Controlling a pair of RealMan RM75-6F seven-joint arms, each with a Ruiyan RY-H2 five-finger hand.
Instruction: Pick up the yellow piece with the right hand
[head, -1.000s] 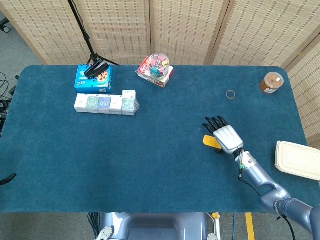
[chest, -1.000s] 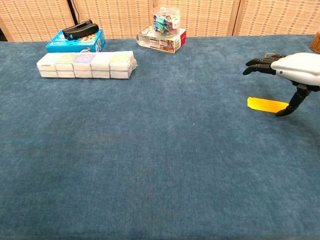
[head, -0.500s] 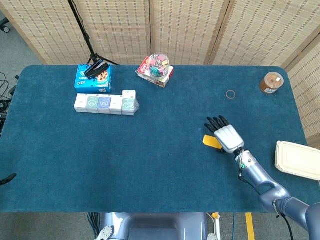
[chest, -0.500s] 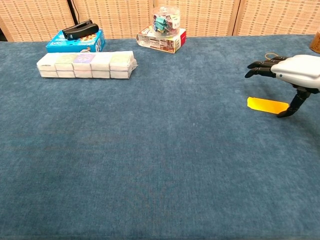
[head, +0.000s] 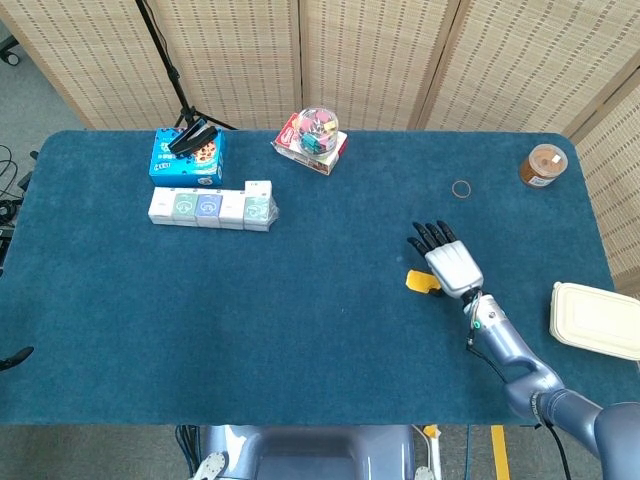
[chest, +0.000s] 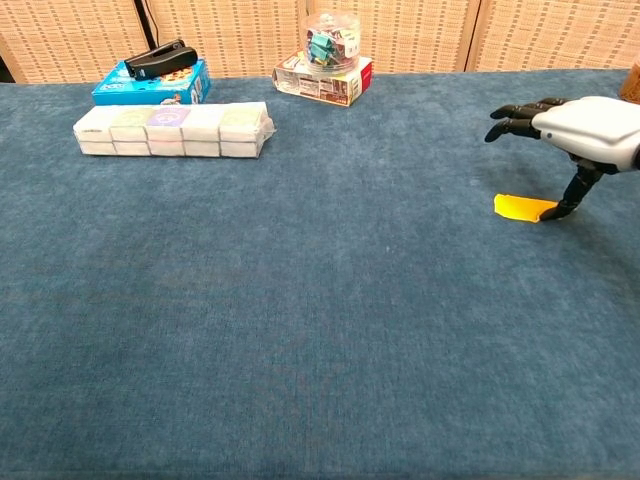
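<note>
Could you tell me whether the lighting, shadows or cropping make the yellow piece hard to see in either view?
Head view: even light, sharp, but the right hand covers only one end of the yellow piece. Chest view: soft shadows, piece clear, hand cropped by the right edge.

**Two cameras, one high and one low**

The head view looks steeply down from above the robot's near edge, taking in the whole blue bench (head: 200, 330) and the wicker screens (head: 370, 60) behind. The chest view sits low and closer, facing across the cloth toward the far edge. Both share the right robot hand (head: 452, 268) and the row of white boxes (chest: 172, 129).
</note>
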